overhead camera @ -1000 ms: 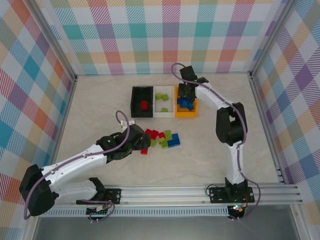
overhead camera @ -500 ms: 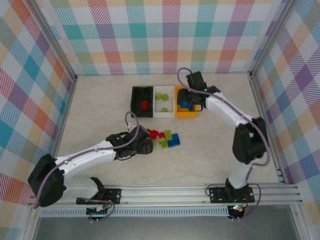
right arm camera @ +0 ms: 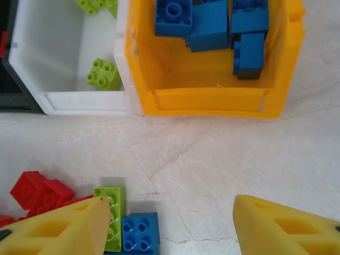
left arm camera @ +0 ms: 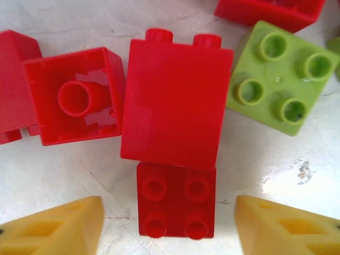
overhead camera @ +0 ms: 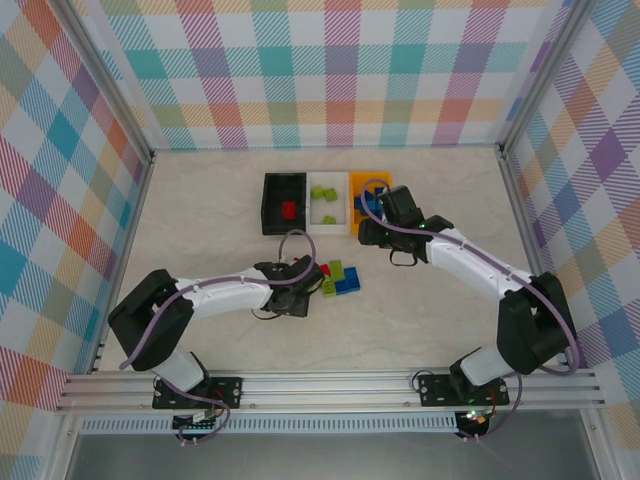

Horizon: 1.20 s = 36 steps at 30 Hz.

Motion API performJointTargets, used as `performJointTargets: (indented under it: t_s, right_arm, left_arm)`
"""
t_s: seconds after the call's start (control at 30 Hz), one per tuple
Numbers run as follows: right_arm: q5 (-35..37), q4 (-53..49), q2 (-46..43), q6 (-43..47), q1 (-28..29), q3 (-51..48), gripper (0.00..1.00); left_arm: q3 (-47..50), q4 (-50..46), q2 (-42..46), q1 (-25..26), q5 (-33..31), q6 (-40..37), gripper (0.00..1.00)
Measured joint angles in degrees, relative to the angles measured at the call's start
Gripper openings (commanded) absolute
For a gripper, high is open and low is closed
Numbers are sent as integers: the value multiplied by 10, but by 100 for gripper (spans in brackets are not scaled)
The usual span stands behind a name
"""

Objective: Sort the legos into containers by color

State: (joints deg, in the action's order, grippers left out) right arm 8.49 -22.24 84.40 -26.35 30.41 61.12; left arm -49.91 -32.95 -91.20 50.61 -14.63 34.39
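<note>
Left gripper [left arm camera: 170, 228] is low over the loose pile [overhead camera: 333, 277] mid-table, jaws parted, nothing gripped. Its yellow fingertips [left arm camera: 56, 228] stand either side of a small red brick [left arm camera: 176, 199], studs up. Bare table shows on both sides of it, no contact. Just beyond, butting against that brick's far edge, a tall red brick [left arm camera: 175, 103] lies on its side, studs pointing away. Left of it and touching, a hollow red brick [left arm camera: 74, 95] sits underside up. Right of it is a lime 2x2 brick [left arm camera: 276, 77], studs up, just beside, slightly rotated. More red at the far edge of the left wrist view, cut off.

Right gripper [right arm camera: 172, 228] hovers over bare table [right arm camera: 212, 159] between the pile and the bins, jaws roughly half open, empty. By the fingertip on the left of the right wrist view: red bricks [right arm camera: 40, 194], a lime brick [right arm camera: 111, 210] and a blue 2x2 brick [right arm camera: 141, 231] touching it.

Far side: three bins in a row, walls touching.
- Black bin [overhead camera: 266, 205] on the left, a lone red brick [overhead camera: 290, 209] inside.
- White bin [right arm camera: 85, 98] in the middle, lime bricks [right arm camera: 103, 73] inside, one near the front wall, two more at the back.
- Orange-yellow bin [right arm camera: 207, 101] on the right, several blue bricks [right arm camera: 212, 29] heaped toward its back. In the top view the right arm's wrist covers part of this bin.
</note>
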Motion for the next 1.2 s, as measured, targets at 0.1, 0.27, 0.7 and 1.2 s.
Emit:
performJointTargets:
  t_s: [0.1, 0.27, 0.7, 1.2]
  right_arm:
    - [0, 7, -10, 0, 0, 0, 63]
    - [0, 9, -13, 0, 0, -1, 62]
    - [0, 9, -13, -2, 0, -1, 62]
    - [0, 29, -13, -17, 0, -13, 62]
  left_arm:
    - [-5, 0, -18, 0, -3, -3, 53]
    - [-15, 4, -30, 3, -9, -6, 39]
    - [-21, -41, 94, 9, -33, 5, 32]
    - [-376, -17, -119, -165, -143, -54, 33]
